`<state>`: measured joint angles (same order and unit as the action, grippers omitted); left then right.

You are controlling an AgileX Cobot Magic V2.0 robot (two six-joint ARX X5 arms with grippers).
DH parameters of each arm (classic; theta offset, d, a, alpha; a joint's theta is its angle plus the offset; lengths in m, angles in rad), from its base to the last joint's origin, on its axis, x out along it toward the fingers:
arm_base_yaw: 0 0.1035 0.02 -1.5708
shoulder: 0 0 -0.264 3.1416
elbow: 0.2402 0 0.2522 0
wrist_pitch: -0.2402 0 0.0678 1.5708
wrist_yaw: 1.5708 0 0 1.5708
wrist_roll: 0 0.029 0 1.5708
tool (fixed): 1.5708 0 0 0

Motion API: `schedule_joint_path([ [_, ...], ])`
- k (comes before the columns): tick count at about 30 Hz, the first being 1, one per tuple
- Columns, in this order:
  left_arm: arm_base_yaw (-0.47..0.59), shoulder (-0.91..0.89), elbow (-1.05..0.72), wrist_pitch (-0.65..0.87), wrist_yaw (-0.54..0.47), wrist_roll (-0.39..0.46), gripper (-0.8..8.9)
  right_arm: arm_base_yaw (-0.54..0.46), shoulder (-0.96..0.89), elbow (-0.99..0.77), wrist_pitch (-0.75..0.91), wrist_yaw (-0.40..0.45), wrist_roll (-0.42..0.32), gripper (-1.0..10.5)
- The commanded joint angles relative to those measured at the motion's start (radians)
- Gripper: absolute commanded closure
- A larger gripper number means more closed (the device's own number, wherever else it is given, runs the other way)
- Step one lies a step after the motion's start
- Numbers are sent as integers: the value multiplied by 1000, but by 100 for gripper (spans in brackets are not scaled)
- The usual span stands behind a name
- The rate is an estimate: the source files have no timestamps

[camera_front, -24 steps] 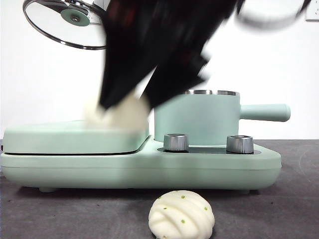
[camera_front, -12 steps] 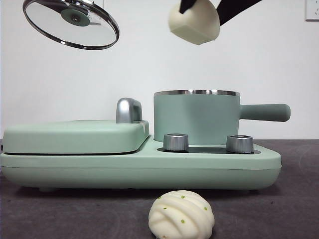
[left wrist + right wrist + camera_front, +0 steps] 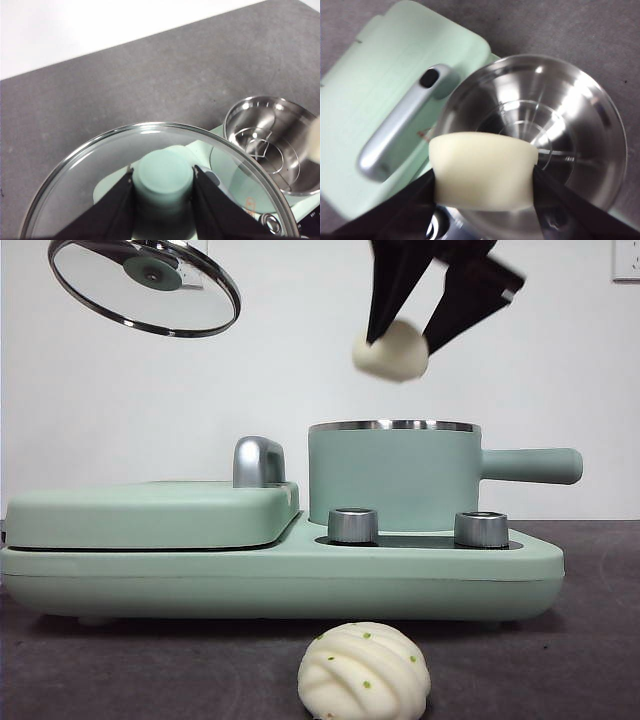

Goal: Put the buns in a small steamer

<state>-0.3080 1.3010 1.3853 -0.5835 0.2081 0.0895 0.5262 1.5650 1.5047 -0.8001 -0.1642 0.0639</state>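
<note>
Carrying the smooth bun (image 3: 391, 350), clamped in the right gripper (image 3: 410, 338), above the small steamer (image 3: 392, 475); lowering comes next. Left gripper (image 3: 163, 180) grips the lid (image 3: 143, 288) aloft, far left.

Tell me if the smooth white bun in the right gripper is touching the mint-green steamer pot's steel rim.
Apart. In the front view the smooth white bun hangs in the right gripper, with bare white wall between it and the steamer pot's steel rim.
</note>
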Motion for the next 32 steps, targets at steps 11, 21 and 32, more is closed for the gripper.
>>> schedule_joint_path([
  [11, -3, -5, 21, 30, 4, 6, 800, -12, 281, 160, 24, -2, -72, 675],
  [21, -3, -5, 21, 30, 4, 7, 800, -13, 346, 160, 65, 39, -94, 661],
  [32, -3, -5, 21, 29, 4, 7, 800, -11, 244, 182, 52, 41, -101, 581],
])
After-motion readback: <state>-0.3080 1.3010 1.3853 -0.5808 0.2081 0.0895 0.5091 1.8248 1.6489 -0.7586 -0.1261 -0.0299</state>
